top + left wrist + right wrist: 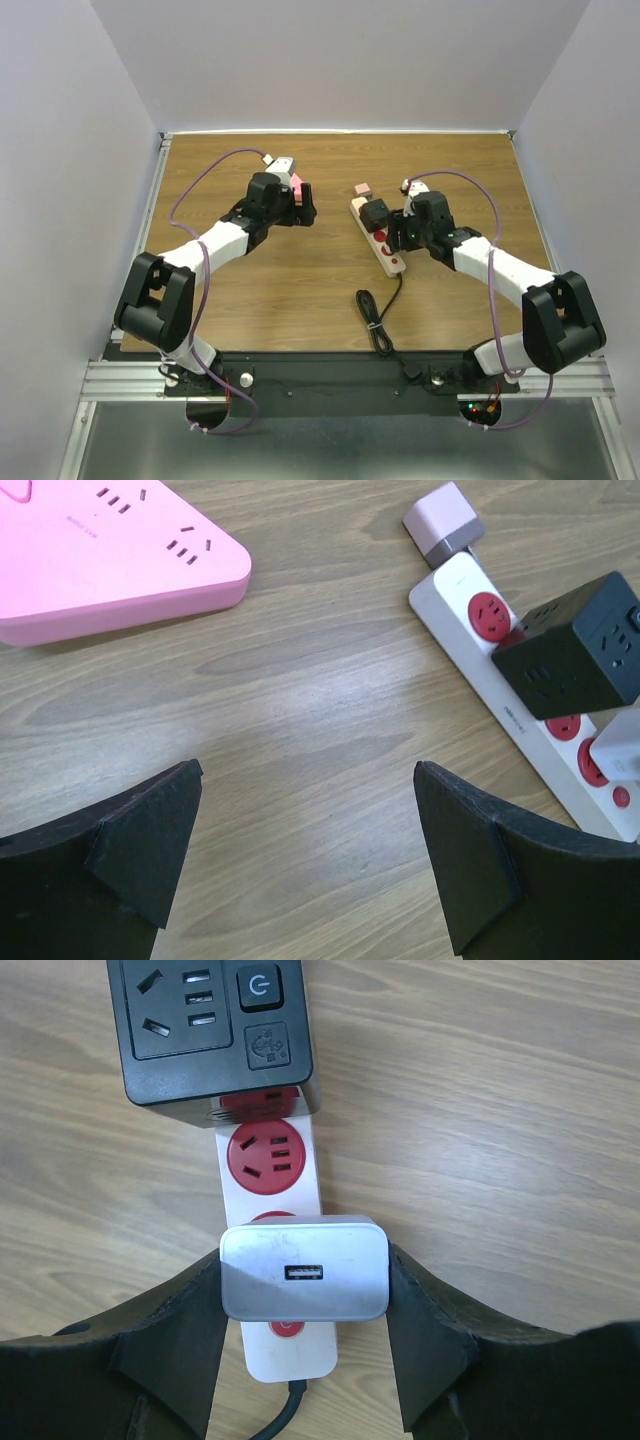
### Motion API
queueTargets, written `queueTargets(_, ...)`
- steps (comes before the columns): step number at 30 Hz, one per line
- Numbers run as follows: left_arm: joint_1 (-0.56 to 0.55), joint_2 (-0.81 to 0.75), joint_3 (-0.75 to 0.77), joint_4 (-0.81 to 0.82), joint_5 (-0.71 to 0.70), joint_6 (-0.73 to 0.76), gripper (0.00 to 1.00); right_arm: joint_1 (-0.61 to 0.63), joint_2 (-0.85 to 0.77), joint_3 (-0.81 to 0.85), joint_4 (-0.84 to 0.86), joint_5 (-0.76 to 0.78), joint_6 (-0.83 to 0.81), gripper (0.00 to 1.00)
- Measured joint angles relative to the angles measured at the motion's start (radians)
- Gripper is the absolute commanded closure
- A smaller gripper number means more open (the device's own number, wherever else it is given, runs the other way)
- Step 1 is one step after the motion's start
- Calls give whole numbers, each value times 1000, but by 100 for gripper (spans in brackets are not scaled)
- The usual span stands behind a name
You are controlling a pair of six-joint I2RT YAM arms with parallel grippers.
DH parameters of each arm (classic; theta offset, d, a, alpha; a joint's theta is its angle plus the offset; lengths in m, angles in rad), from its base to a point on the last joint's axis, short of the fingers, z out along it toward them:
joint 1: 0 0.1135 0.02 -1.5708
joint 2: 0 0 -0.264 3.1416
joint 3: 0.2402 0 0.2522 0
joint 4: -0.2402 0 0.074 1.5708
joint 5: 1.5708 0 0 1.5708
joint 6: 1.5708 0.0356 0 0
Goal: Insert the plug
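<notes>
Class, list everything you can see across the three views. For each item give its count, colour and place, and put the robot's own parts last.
table: one, wood-brown, under everything
white power strip: one, white with red sockets, right of centre
black cable: one, black, from the strip's near end toward the arm bases
black cube adapter: one, black, on the strip's far part
USB charger: one, white and silver, over the strip's near end
small cube plug: one, pink and grey, at the strip's far end
pink power strip: one, pink, left half of the table
arms: two, white and black, from the near edge
left tool: one, black, open over bare table
right tool: one, black, closed on the USB charger
</notes>
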Motion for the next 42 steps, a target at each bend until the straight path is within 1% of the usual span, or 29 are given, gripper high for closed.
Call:
queueTargets(6, 0, 29, 26, 8, 29, 1, 1, -49, -1, 0, -3, -1, 6, 100)
queueTargets(10, -3, 67, 58, 13, 46, 1, 1, -54, 1, 0, -4, 2, 15, 100)
queueTargets(16, -31, 146, 158, 13, 51, 3, 1, -59, 32, 23, 2, 78, 68, 100)
queueTargets(21, -51, 206, 239, 13, 56, 5, 1, -89, 32, 24, 3, 126, 112, 100)
queueTargets(26, -56, 209, 243, 5, 46, 6, 1, -126, 32, 29, -7, 174, 127, 99)
queueTargets(29, -56, 209, 243, 3, 37, 10, 1, -142, 34, 39, -24, 177, 127, 95)
queueTargets(31, -56, 209, 241, 2, 33, 12, 1, -145, 38, 47, -35, 177, 127, 84)
queueTargets(32, -56, 208, 239, -1, 30, 13, 1, -146, 42, 52, -41, 175, 127, 76)
queueTargets(33, -56, 208, 235, -2, 25, 13, 1, -146, 43, 55, -45, 174, 127, 63)
queueTargets(36, -56, 192, 211, -9, 16, 17, 1, -148, 43, 56, -49, 170, 124, 51)
queueTargets(38, -56, 177, 200, -23, 11, 21, 1, -150, 40, 56, -51, 165, 122, 33)
queueTargets(39, -56, 172, 197, -27, 8, 21, 1, -150, 36, 56, -56, 166, 119, 21)
queueTargets(42, -56, 150, 193, -30, 0, 24, 1, -159, 11, 57, -85, 183, 104, 18)
